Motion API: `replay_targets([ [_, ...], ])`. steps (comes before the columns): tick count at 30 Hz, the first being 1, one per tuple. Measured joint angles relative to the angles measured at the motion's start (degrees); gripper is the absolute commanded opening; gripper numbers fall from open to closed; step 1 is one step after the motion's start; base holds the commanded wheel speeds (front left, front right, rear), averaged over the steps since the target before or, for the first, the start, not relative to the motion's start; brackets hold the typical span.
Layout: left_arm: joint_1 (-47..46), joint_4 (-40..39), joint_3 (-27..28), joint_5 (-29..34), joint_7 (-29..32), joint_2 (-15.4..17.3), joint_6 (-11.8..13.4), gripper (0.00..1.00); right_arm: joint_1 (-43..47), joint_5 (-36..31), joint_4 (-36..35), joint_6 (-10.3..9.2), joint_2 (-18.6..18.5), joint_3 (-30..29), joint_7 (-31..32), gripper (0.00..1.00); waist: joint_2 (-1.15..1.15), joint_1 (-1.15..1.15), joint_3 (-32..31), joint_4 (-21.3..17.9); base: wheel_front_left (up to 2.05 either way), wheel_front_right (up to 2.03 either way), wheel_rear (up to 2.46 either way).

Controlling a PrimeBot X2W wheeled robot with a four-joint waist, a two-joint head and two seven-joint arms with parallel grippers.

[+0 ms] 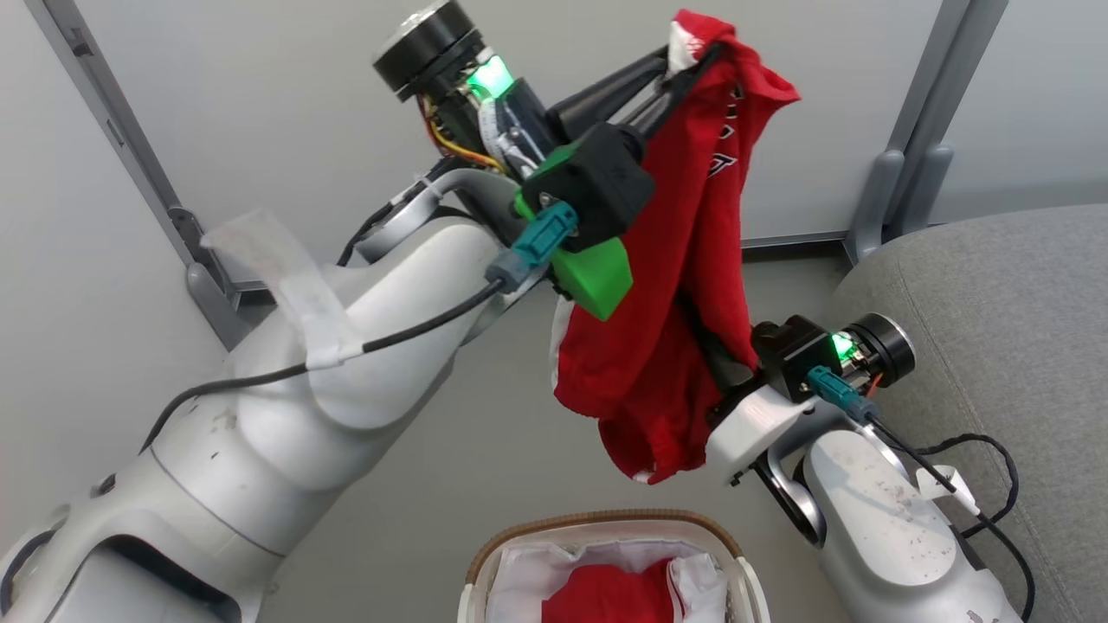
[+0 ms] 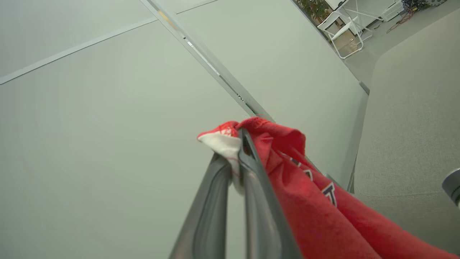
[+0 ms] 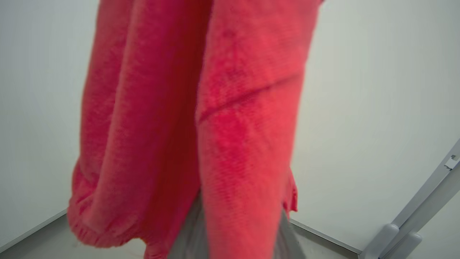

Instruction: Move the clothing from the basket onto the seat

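Left gripper (image 1: 690, 54): raised high, fingers pressed together on a white-trimmed corner of the clothing (image 1: 684, 285).
Clothing: hangs in the air, apart from the grey seat (image 1: 995, 285).
Right gripper (image 1: 717, 353): against the hanging cloth, fingers covered, so I cannot tell their state.
Basket (image 1: 606, 519): on the grey floor (image 1: 485, 450), with red cloth (image 1: 610, 597) inside.
Room: pale wall panels (image 1: 260, 86), grey metal posts (image 1: 900, 173).

The red clothing (image 1: 684, 285) hangs in the middle like a curtain, between the left arm (image 1: 286, 398) and the right arm (image 1: 874, 502). The grey seat (image 1: 995, 285) on the right has open room above it. A wall (image 1: 286, 112) with grey posts (image 1: 892, 199) blocks the back. The basket (image 1: 606, 519) sits low under the cloth, with open floor (image 1: 485, 450) behind it.
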Motion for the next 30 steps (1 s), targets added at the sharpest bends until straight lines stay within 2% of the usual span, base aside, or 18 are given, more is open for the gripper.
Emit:
replay_targets([
  [6,4.42,1.6,3.58,-4.72,-0.24,2.02,1.43,0.0,0.01,0.81,0.2,0.0,-0.01,-1.71,0.01,0.0,0.0,0.0,0.16,-0.29,0.0,0.0,0.0],
  [7,5.53,2.07,4.16,-6.12,-0.26,2.33,1.44,0.18,0.01,0.92,0.15,0.0,-0.03,-2.07,0.0,0.0,0.0,0.0,0.18,-0.38,0.0,0.0,0.0],
  [9,7.72,2.48,5.28,-7.76,-0.68,2.89,1.88,0.8,0.02,1.19,-0.05,0.0,-0.01,-2.68,0.01,0.0,0.0,0.0,0.23,-0.59,0.0,0.0,0.0],
  [10,8.55,2.64,5.75,-8.54,-0.87,3.07,1.88,1.0,0.02,1.33,-0.18,0.0,0.0,-3.05,0.01,0.0,0.0,0.0,0.27,-0.67,0.0,0.0,0.0],
  [12,11.17,2.99,7.19,-11.47,-1.34,2.99,1.87,1.0,0.03,1.53,-0.55,0.0,-0.03,-4.07,0.01,0.0,0.0,0.0,0.4,-0.81,0.0,0.0,0.0],
  [19,20.53,3.82,9.82,-16.11,-2.55,2.21,2.78,1.0,0.03,1.65,-1.63,0.0,-0.03,-7.2,0.01,0.0,0.0,0.0,0.7,-0.88,0.0,0.0,0.0],
  [30,33.85,1.04,15.04,-16.34,-2.94,0.67,2.67,1.0,0.12,1.12,-2.9,0.0,0.0,-12.83,0.01,0.0,0.0,0.0,1.58,-1.1,0.0,0.0,0.0],
])
